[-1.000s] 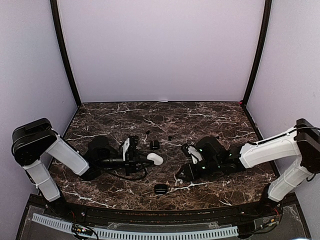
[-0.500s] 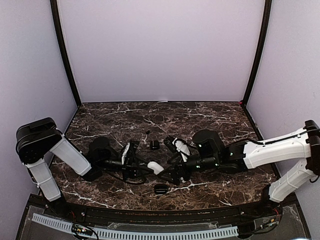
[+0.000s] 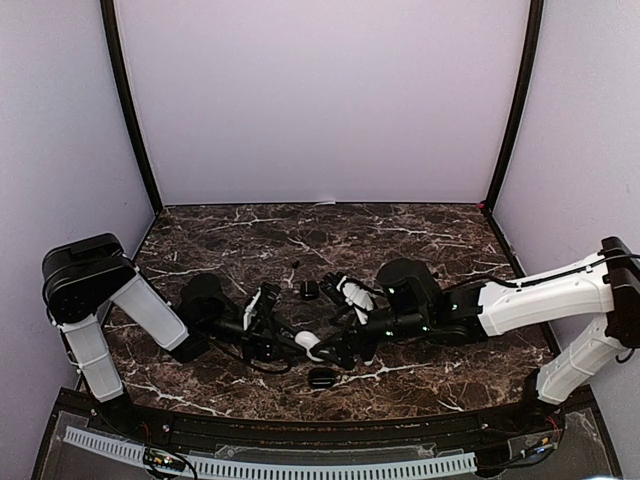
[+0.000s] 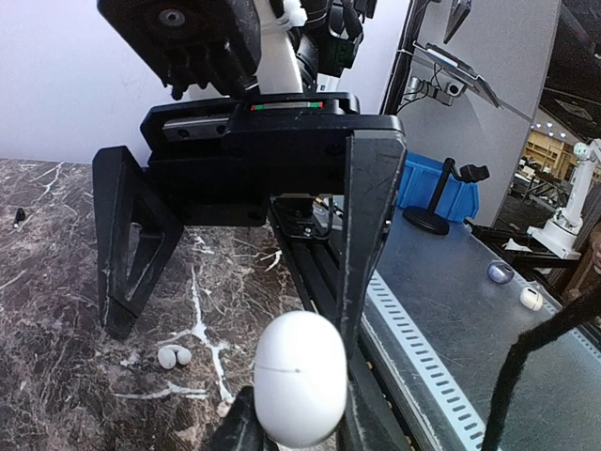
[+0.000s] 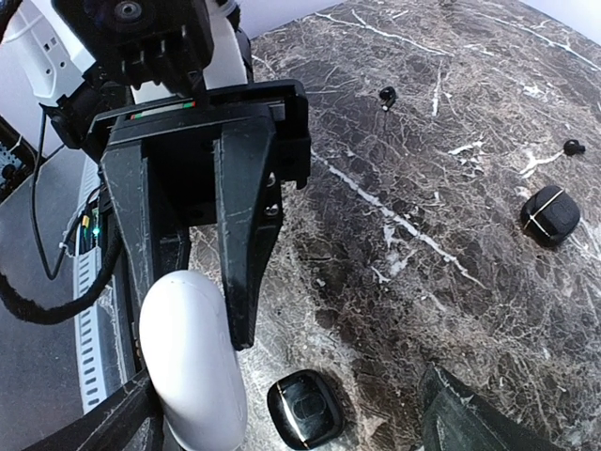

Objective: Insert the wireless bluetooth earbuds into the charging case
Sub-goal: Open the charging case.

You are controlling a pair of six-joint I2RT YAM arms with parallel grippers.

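My left gripper (image 3: 292, 340) is shut on a closed white egg-shaped charging case (image 4: 300, 376) (image 3: 309, 344), held well above the table. My right gripper (image 3: 336, 349) faces it, open, and the white case (image 5: 192, 366) sits inside the gap close to its left finger. A pair of white earbuds (image 4: 174, 355) lies on the marble below the right gripper. Two black earbuds (image 5: 387, 94) (image 5: 573, 147) lie farther out on the table. In the right wrist view my right gripper (image 5: 286, 395) hangs over a glossy black case (image 5: 303, 410).
The glossy black case (image 3: 321, 377) lies near the front edge. A second, matte black case (image 3: 309, 289) (image 5: 549, 214) lies behind the grippers. The dark marble table (image 3: 420, 230) is walled on three sides, with a slotted white rail (image 3: 300, 467) along the front.
My right arm has swung left to meet the left gripper, and its jaws have opened wide. The left gripper with the white case has shifted slightly toward the front.
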